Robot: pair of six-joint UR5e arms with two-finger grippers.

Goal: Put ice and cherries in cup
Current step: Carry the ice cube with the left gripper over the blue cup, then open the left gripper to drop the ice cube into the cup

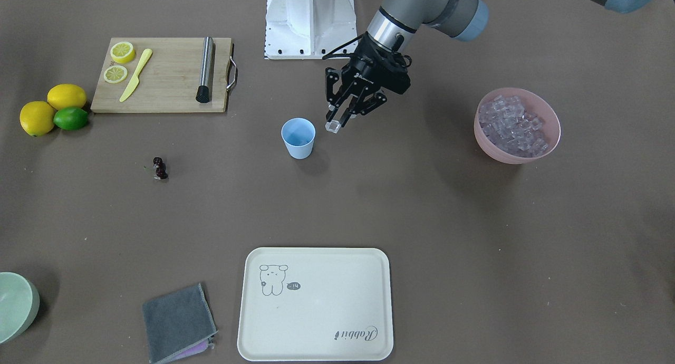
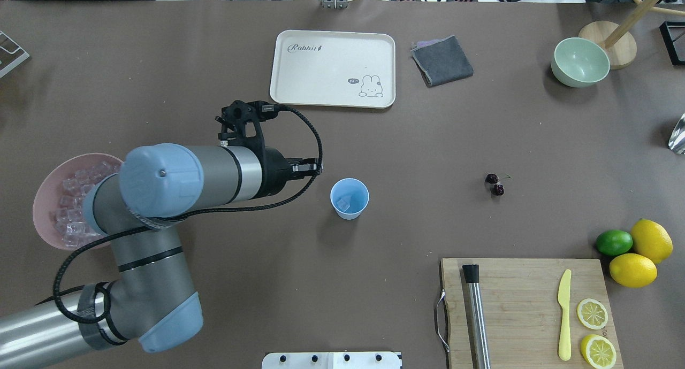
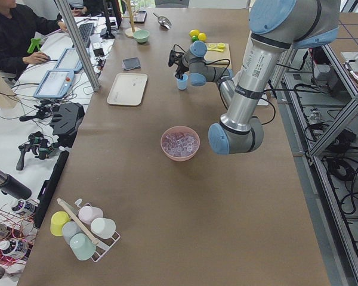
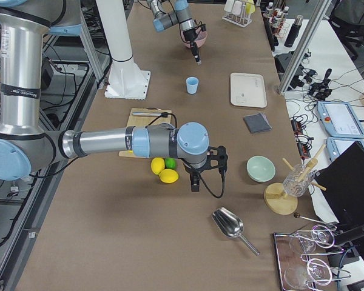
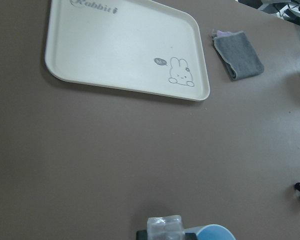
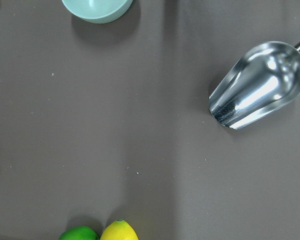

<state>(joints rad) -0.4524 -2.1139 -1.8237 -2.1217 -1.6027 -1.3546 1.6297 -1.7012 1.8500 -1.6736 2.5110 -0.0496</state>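
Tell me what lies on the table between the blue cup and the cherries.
Nothing: between the cup and the cherries only bare table shows, clearest in the overhead view.

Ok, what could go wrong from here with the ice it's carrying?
1. The cube in the left end effector looks beside the cup, not over its mouth. If let go here, it would likely fall outside or bounce off the rim.
2. The fingers sit close to the rim of this small cup, so a low sideways move could knock it over.
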